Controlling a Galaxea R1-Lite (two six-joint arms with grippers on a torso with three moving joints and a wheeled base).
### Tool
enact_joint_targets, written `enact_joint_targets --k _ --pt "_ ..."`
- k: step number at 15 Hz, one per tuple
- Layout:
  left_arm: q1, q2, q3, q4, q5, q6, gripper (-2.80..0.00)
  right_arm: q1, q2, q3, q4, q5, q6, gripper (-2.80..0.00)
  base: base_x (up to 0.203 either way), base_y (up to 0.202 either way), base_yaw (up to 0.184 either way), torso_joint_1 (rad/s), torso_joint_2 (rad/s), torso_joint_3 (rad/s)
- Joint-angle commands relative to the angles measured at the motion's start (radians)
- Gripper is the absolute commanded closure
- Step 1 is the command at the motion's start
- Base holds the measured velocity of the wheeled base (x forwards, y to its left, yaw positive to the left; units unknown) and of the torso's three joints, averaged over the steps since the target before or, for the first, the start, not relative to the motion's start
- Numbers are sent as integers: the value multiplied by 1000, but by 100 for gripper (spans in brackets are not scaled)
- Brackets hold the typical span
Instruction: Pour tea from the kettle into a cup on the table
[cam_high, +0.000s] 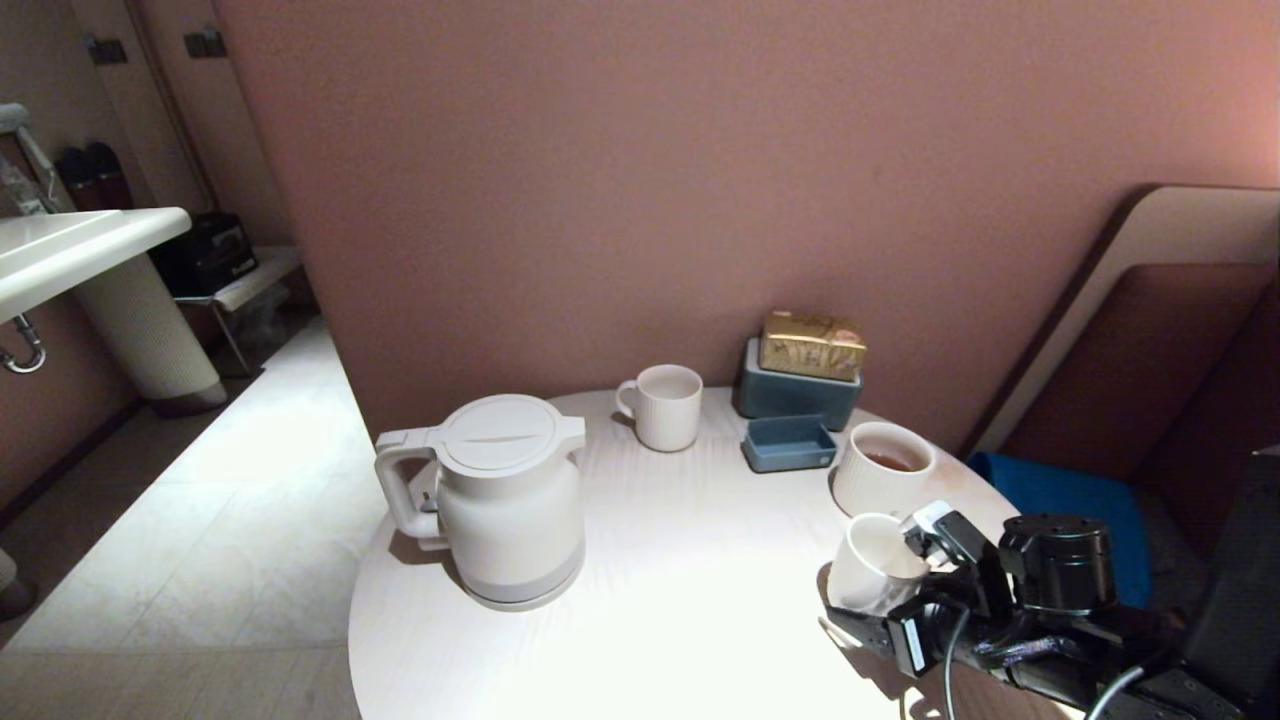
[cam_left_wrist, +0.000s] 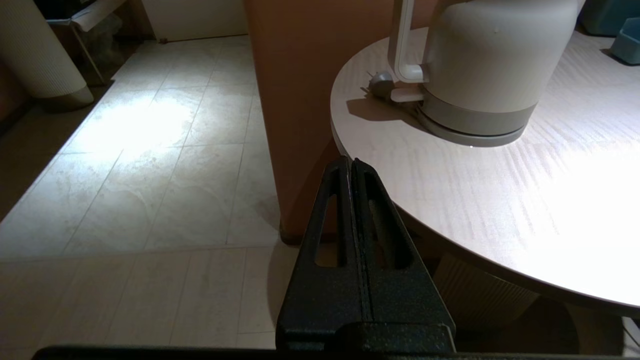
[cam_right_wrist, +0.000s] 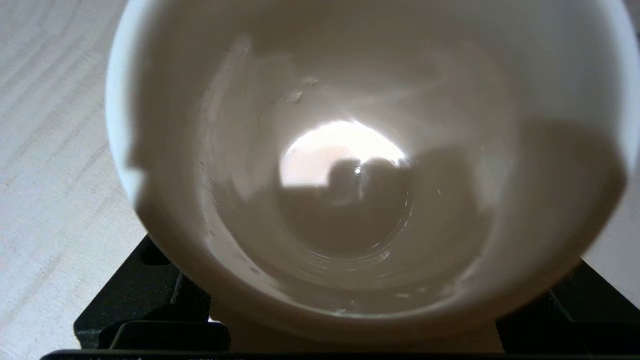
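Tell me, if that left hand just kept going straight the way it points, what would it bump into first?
Probably the table: the shut left hand points at its near rim. If it passed above the edge, the kettle would come next. Depth is hard to judge.

1 kettle (cam_high: 500, 497), 3 white cups (cam_high: 868, 572), 2 blue-grey containers (cam_high: 790, 443), 1 gold packet (cam_high: 812, 345), 1 table (cam_high: 680, 590)

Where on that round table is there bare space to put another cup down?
The widest bare patch of the table runs from the kettle across to the small cup at the right hand. A narrower gap lies between the kettle and the mug. The far right is crowded: blue boxes and the wider cup.
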Motion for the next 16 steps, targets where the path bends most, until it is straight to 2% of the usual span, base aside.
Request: enact_joint_targets --k 1,12,16 --pt "0 1 0 0 0 -1 0 0 -14 6 -12 2 -1 -280 0 0 0 0 0 0" --pt "0 1 0 0 0 0 0 -17 -247 237 0 -1 -10 -280 0 0 0 0 0 0" --pt "0 1 0 0 0 0 0 -100 -499 247 186 -5 -8 -280 0 0 0 0 0 0"
